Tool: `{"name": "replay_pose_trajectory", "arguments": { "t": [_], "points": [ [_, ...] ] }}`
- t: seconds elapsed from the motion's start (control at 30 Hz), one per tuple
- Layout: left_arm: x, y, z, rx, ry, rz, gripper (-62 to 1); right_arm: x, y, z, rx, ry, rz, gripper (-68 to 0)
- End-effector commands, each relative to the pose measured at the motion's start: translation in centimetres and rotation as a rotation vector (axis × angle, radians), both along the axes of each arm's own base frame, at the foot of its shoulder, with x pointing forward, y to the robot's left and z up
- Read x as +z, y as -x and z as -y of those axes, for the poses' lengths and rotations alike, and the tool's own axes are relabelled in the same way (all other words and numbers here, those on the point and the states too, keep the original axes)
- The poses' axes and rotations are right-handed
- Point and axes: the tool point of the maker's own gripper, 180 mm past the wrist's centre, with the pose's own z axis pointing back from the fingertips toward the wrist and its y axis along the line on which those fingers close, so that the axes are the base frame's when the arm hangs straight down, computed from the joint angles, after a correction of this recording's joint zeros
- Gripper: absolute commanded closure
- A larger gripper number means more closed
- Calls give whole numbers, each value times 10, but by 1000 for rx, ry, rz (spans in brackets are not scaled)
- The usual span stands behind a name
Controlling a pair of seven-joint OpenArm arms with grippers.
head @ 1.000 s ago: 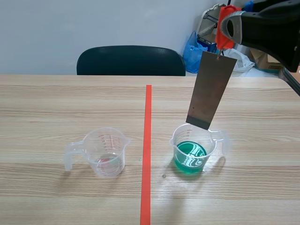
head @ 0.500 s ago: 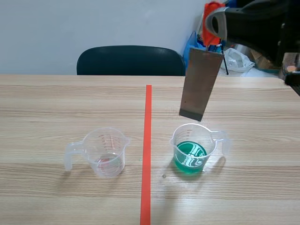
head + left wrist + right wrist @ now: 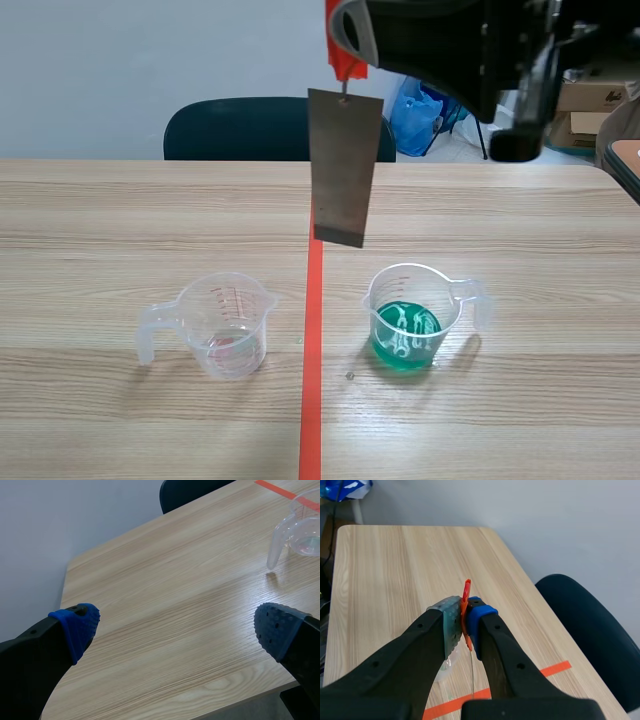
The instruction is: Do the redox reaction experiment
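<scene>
A grey metal plate [image 3: 345, 166] hangs from an orange-red clip [image 3: 340, 60], high above the table and over the orange tape line. My right gripper [image 3: 464, 617] is shut on the orange-red clip [image 3: 466, 599]; the plate itself shows edge-on as a thin line below the fingers in the right wrist view. A clear cup with green liquid [image 3: 407, 322] stands right of the tape, below and right of the plate. A clear cup with a little clear liquid [image 3: 222, 324] stands left of the tape. My left gripper [image 3: 175, 625] is open over bare table, with the left cup [image 3: 300, 530] far ahead.
A dark chair [image 3: 278, 129] stands behind the table's far edge. Bags and boxes [image 3: 425, 105] lie beyond the table at the back right. The table edge [image 3: 67, 580] and a grey wall show beside my left gripper.
The right arm has carried the plate leftward, from above that cup to over the tape line. Both cups stayed put.
</scene>
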Motion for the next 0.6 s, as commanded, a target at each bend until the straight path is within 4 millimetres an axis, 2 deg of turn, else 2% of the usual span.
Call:
{"name": "replay_pose_trajectory", "arguments": {
  "t": [0.0, 0.2, 0.57],
  "points": [
    [7, -2, 2, -3, 9, 33, -623, 12, 2, -7, 17, -38, 19, -7],
    [7, -2, 2, -3, 9, 33, -623, 12, 8, -33, 83, -46, 5, -7],
    [7, -2, 2, -3, 9, 33, -623, 9, -3, -68, 129, -68, -45, -7]
  ]
}}
